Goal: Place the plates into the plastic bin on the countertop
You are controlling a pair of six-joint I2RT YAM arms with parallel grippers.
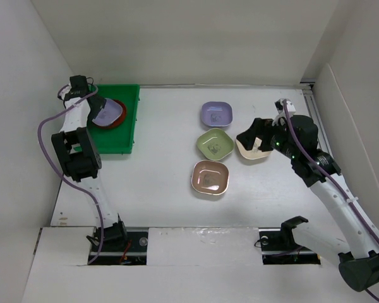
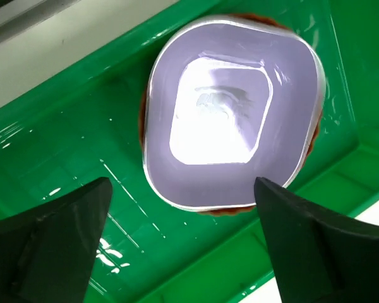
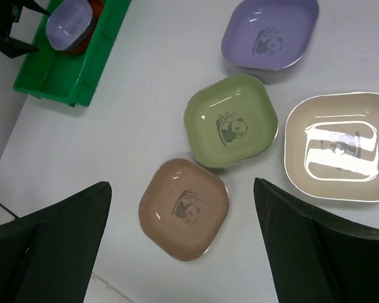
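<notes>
- Nearest the arm bases, the pinkish-tan plate (image 1: 210, 177) lies on the flat white countertop (image 1: 164, 139). It is a rounded square of glossy glazed ware with a panda print in its shallow well.
- Just beyond it, the green plate (image 1: 215, 144) and the cream plate (image 3: 338, 145) sit side by side, close but apart. Both have the same shape and sheen.
- The right gripper (image 1: 256, 136) hangs over the cream plate with its fingers spread wide, holding nothing. This arm looks idle for now.
- The next pick likely calls for lowering one finger inside the thin lip and one outside it. The pinch must be firm, since the slick glaze could slip, and the carry to the bin is long.
- Farther back, a lavender plate (image 1: 216, 114) waits on the counter.
- At the far left, the bin (image 1: 136, 120) is smooth, shiny green plastic with low walls. In it a second lavender plate (image 2: 230, 110) rests on a round red-brown plate (image 2: 221, 211).
- The left gripper (image 2: 182, 186) hovers above that stack, spread and empty.
</notes>
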